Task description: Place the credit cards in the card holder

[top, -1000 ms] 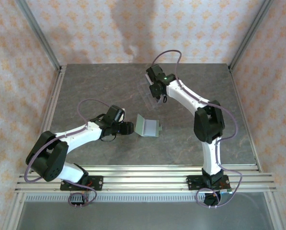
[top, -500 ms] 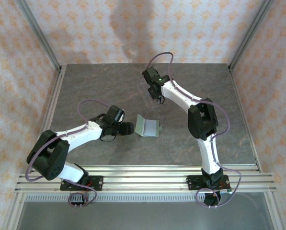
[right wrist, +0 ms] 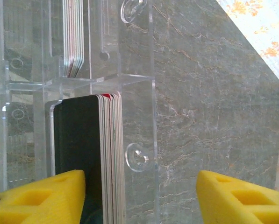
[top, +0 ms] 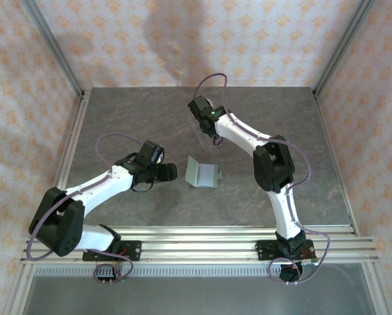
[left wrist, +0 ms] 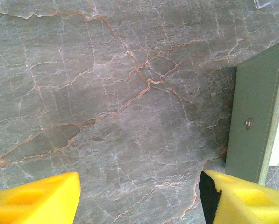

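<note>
Both arm bases are bolted to the aluminium rail (top: 202,244) at the near edge of the worktop (top: 117,125).

The left arm reaches inward. The left claw (top: 168,172) sits low over the stone and is released. Its yellow fingers (left wrist: 36,200) stand well apart, with bare worktop between them.

Just beside it, toward the centre, the card holder (top: 202,172) lies unfolded, and one green flap appears raised. In the left wrist view the frame edge cuts the holder off. The green outer face with its snap stud (left wrist: 247,123) and a narrow strip of pale lining show. The pockets cannot be made out.

Farther back, the right claw (top: 205,128) is positioned at the clear stand (right wrist: 137,93). This claw is released. Its fingers stand wide, with the stand's near compartment and side wall between them.

The credit cards (right wrist: 78,149) stand on edge in that compartment, packed together, a dark face outermost. The finger at the view's left hides the lower end of the stack, and contact with the cards cannot be determined.

A second stack (right wrist: 74,42) stands in the compartment behind, blurred through the plastic. The card count cannot be read.
</note>
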Robot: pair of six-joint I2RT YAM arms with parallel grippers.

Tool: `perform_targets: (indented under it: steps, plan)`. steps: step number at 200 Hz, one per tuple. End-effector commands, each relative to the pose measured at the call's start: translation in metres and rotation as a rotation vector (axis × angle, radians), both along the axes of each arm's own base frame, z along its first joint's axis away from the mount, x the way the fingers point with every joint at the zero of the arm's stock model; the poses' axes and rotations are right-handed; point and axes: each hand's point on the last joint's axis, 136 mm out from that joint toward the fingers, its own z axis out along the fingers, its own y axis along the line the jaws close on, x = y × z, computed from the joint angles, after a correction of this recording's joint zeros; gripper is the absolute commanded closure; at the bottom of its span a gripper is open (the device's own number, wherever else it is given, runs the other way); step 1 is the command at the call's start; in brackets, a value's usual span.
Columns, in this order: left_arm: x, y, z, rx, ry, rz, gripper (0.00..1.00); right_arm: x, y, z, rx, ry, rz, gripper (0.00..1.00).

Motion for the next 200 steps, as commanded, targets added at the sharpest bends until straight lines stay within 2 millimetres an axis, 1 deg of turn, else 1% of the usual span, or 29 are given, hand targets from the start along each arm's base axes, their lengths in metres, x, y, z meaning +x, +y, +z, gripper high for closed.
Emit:
perform_targets:
  steps: [1, 25, 53, 67, 88, 98, 119, 130, 138, 174, 200]
  plan:
    - [-0.003, 0.01, 0.0, 0.028, 0.007, 0.025, 0.31, 0.005, -0.007, 0.014, -0.083, -0.04, -0.019, 0.42]
    - [-0.011, 0.016, -0.004, 0.058, 0.012, 0.001, 0.31, 0.004, -0.007, 0.015, -0.115, -0.044, -0.017, 0.45]
    - [-0.014, 0.02, -0.001, 0.061, -0.008, 0.011, 0.31, 0.004, -0.006, 0.017, -0.143, -0.056, -0.014, 0.5]
    - [-0.015, 0.021, 0.0, 0.061, -0.009, 0.013, 0.31, 0.004, -0.006, 0.016, -0.144, -0.051, -0.012, 0.58]
    - [-0.016, 0.021, 0.001, 0.052, -0.017, 0.017, 0.31, 0.002, -0.005, 0.014, -0.141, -0.034, -0.011, 0.74]
    - [-0.016, 0.021, 0.0, 0.051, -0.015, 0.014, 0.31, 0.001, -0.004, 0.013, -0.133, -0.026, -0.01, 0.8]
    - [-0.018, 0.023, 0.0, 0.065, -0.007, 0.015, 0.31, -0.002, -0.003, 0.011, -0.113, -0.012, -0.007, 0.88]
    - [-0.018, 0.024, 0.0, 0.064, -0.014, 0.02, 0.31, -0.003, -0.002, 0.01, -0.113, -0.008, -0.009, 0.89]
    - [-0.017, 0.024, 0.001, 0.06, -0.02, 0.019, 0.31, -0.004, -0.002, 0.01, -0.109, -0.006, -0.01, 0.92]
    - [-0.019, 0.026, 0.006, 0.061, -0.035, 0.025, 0.31, -0.008, 0.002, 0.014, -0.059, 0.013, -0.009, 0.95]
    - [-0.021, 0.028, 0.007, 0.061, -0.039, 0.025, 0.31, -0.012, 0.005, 0.014, -0.033, 0.037, 0.0, 0.99]
